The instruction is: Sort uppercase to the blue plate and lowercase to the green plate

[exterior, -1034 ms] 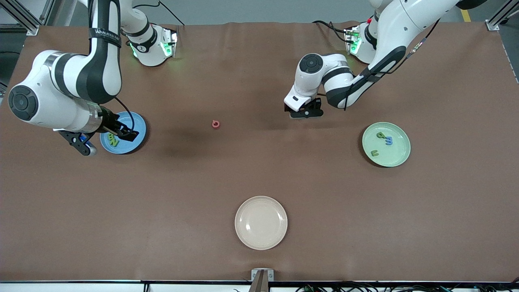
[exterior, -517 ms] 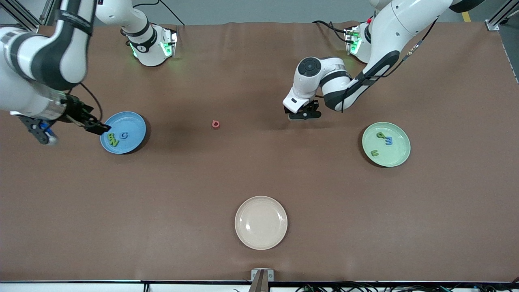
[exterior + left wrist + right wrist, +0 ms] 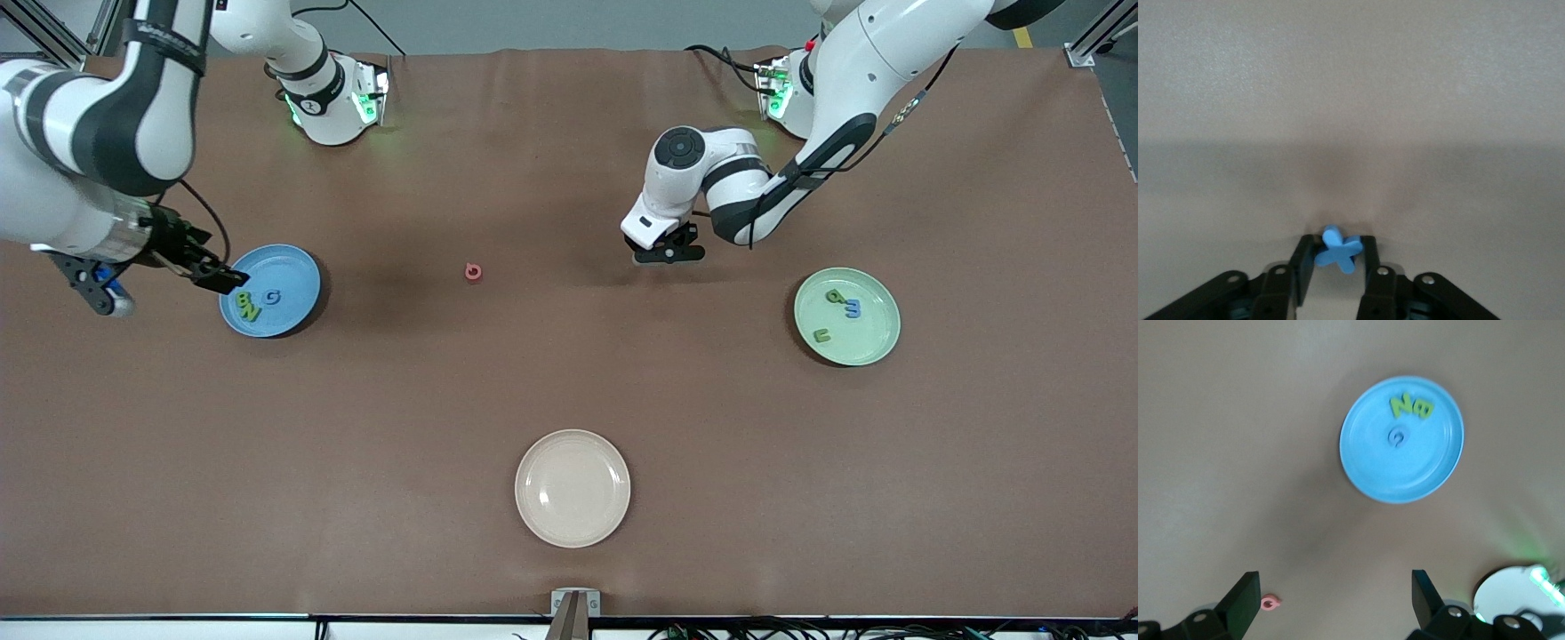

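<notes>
The left gripper [image 3: 664, 252] is down at the table [image 3: 569, 373], toward the middle, on the side of the robots' bases. In the left wrist view its two fingers [image 3: 1303, 263] are drawn in on a small blue x [image 3: 1336, 250], one on each side of the letter, which sits tilted between the tips just at the brown tabletop. The green plate [image 3: 876, 345] lies near this gripper, toward the left arm's end of the table and nearer to the front camera. On it are a green p [image 3: 835, 296], a blue m [image 3: 853, 308] just beside the p, and a green u [image 3: 821, 336] a little apart from them.

The right gripper [image 3: 151, 271] is up in the air over the bare table at the right arm's end, just beside the blue plate [image 3: 298, 267], with its fingers [image 3: 1245, 600] spread wide and nothing between them. On the blue plate lie a green B [image 3: 241, 300] and a green N [image 3: 252, 313], touching or nearly so, and a blue G [image 3: 272, 296] near the plate's middle.

A small red letter [image 3: 473, 272] lies alone on the table between the two grippers, closer to the left one. A cream plate [image 3: 538, 458] sits well apart from both grippers, close to the table edge nearest the front camera.
</notes>
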Available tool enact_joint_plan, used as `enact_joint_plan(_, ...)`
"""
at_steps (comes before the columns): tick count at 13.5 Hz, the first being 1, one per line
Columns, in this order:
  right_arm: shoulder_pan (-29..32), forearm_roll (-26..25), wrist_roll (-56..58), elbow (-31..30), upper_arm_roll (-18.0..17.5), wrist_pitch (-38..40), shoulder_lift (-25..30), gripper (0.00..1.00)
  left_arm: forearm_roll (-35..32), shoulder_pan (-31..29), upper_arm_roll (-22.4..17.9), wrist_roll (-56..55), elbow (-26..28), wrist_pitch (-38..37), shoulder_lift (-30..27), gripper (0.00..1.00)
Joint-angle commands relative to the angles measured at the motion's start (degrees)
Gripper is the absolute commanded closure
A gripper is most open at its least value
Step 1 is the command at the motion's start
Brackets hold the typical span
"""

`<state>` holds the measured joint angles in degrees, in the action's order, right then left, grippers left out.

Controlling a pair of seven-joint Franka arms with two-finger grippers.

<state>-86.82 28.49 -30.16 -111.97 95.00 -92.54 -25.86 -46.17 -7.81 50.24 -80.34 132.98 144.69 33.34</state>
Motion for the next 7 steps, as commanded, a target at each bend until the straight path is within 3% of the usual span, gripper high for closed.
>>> enact_joint_plan(1, -10.1, 0.1, -13.6, -3.4, 0.0, -4.8, 0.3, 0.0, -2.1, 0.5, -0.9, -1.1, -1.3, 0.4, 1.3, 0.71)
enact_joint_plan(5, -23.4, 3.4, -27.0, -12.5, -0.1, -17.6, 0.3, 0.0, -1.9, -0.9, -0.6, -0.8, -1.4, 0.1, -1.5, 0.85)
enact_joint_plan(7, -27.8, 3.7, -34.1, -16.4, -3.2, -25.2, 0.3, 0.0, -1.5, -2.3, 0.3, -0.2, -1.1, -0.3, -5.1, 0.86)
